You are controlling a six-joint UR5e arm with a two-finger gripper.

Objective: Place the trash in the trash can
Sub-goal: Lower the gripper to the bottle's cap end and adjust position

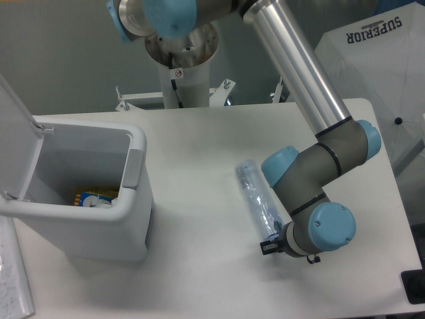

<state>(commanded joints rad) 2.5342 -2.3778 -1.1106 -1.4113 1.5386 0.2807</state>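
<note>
The gripper [271,244] sits at the near end of the bottle [257,201], gripping stage; whether its jaws are clamped, I cannot tell. Next comes lifting it over to the open trash can [133,219]

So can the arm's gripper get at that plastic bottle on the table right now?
Probably yes. The gripper is already at the near end of the bottle, which lies flat on the table with nothing around it. Whether the jaws have closed, I cannot tell.

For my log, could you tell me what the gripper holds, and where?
The gripper is at the near end of the plastic bottle, but whether it holds it I cannot tell, as the wrist partly hides the contact.
</note>
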